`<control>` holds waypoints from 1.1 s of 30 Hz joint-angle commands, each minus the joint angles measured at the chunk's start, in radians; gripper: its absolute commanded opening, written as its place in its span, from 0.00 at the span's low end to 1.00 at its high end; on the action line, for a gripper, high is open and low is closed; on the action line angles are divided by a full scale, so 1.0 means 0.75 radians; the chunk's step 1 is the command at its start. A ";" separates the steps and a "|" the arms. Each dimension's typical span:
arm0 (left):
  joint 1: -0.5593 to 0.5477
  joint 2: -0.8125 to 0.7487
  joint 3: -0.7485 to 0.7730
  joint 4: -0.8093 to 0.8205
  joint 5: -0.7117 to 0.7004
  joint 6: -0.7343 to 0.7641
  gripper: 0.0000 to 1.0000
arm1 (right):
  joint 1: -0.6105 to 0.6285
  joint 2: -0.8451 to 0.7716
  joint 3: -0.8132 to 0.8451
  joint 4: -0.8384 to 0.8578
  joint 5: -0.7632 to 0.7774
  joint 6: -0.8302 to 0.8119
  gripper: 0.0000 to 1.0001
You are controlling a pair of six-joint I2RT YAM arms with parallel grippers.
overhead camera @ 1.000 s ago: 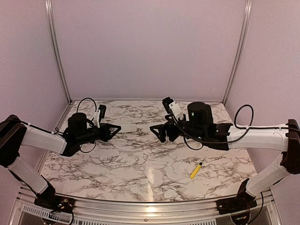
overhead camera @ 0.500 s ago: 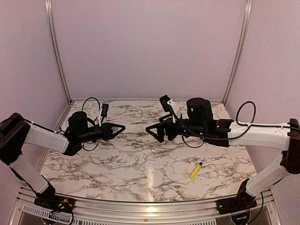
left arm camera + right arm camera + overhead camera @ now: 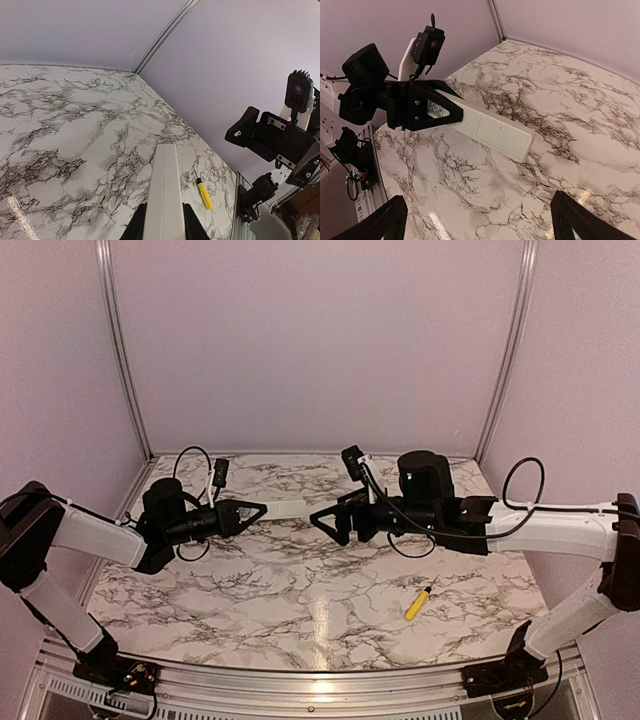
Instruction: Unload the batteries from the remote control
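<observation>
Marbled white-and-grey surface (image 3: 300, 590) fills the lower half of the overhead view, with lilac walls (image 3: 320, 340) behind. At centre left, the left tool (image 3: 252, 512) is clamped on one end of the remote control (image 3: 287, 508), holding it off the surface with its free end pointing toward frame centre. In the right wrist view, a small dark label (image 3: 435, 108) shows between the clamping fingers, and a rectangular panel outline (image 3: 501, 133) marks the free end. Just right of centre, the right tool (image 3: 328, 527) faces that end with its fingers spread wide, close but not touching. A yellow-handled screwdriver (image 3: 418, 602) lies on the surface at lower right, well apart.
</observation>
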 commanded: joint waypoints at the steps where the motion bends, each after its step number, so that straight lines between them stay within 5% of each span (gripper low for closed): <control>1: -0.006 0.015 -0.020 0.127 0.022 -0.030 0.00 | -0.007 0.033 0.004 0.023 -0.008 0.041 0.98; 14: -0.016 0.032 -0.067 0.174 -0.109 -0.219 0.00 | 0.001 0.091 -0.014 0.094 -0.059 0.194 0.94; 23: -0.117 -0.112 -0.160 0.131 -0.244 -0.204 0.00 | 0.150 0.065 -0.110 0.170 0.019 0.248 0.94; 33: -0.117 -0.096 -0.143 0.138 -0.170 -0.200 0.00 | 0.163 0.048 -0.107 0.153 0.073 0.264 0.95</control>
